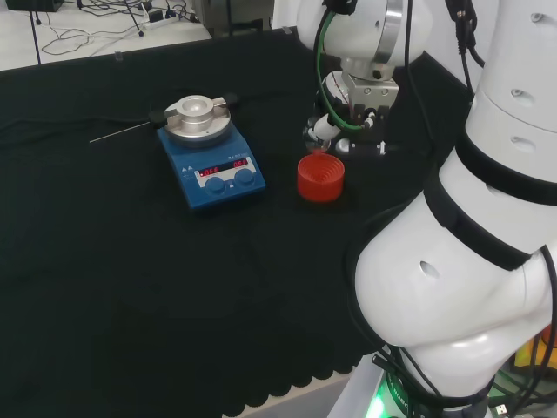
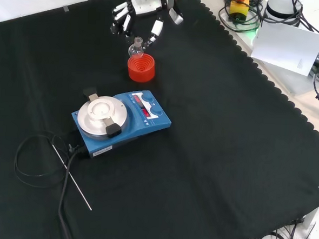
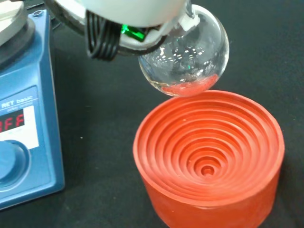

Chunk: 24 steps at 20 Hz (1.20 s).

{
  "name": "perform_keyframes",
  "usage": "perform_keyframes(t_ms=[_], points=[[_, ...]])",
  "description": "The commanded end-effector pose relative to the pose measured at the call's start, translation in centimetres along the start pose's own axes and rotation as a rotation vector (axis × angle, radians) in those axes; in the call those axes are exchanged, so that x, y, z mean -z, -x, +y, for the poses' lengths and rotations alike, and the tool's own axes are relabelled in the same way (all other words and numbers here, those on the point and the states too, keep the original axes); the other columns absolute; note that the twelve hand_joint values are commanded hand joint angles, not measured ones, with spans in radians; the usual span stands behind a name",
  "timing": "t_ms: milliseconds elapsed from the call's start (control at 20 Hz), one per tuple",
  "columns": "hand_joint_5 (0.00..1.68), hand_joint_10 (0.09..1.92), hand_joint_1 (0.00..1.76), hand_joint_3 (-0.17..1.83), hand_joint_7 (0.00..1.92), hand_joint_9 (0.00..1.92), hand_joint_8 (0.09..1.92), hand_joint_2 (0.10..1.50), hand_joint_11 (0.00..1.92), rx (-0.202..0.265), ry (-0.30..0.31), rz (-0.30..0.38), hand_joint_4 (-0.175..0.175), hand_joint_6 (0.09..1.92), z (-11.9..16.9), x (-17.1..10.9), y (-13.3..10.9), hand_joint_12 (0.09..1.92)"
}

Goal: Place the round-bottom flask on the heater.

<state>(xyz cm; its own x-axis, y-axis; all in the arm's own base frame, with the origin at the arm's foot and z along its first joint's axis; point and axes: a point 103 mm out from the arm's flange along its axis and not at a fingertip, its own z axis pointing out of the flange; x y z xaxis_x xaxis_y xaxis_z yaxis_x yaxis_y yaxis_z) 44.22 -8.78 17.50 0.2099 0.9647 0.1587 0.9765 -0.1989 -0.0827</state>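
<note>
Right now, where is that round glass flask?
The round-bottom flask hangs in the hand, lifted just clear of the red ribbed stand; in the front view it sits behind that stand, beyond the blue heater.

White arm reaching over the bench, hand [image 2: 141, 13] lowered, fingers [image 2: 156, 28] curled downward

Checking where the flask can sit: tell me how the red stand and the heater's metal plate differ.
The red stand is a ribbed red cup, stepped down to a hollow centre; the metal plate is silver with a shallower round dip. The stand sits alone on the cloth; the plate tops the blue heater. The glass flask hangs just above the stand, away from the plate. Both are round and empty.
</note>
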Motion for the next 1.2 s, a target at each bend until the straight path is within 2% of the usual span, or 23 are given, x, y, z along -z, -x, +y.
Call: perform_keyframes(t_ms=[50, 950, 1200], points=[[1.16, 0.6, 1.13, 0.75, 0.38, 0.63, 0.69, 0.66, 0.24, 0.03, -0.002, -0.021, 0.018, 0.91, 1.5, 3.6, -2.8, 1.39], [1.16, 0.61, 1.14, 0.76, 0.38, 0.63, 0.69, 0.66, 0.25, 0.211, -0.02, -0.029, 0.011, 0.92, 11.8, 5.7, -11.6, 1.39], [1.16, 0.61, 1.14, 0.76, 0.38, 0.63, 0.69, 0.66, 0.25, 0.234, -0.031, 0.002, 0.009, 0.92, 13.7, 5.7, -13.8, 1.39]])
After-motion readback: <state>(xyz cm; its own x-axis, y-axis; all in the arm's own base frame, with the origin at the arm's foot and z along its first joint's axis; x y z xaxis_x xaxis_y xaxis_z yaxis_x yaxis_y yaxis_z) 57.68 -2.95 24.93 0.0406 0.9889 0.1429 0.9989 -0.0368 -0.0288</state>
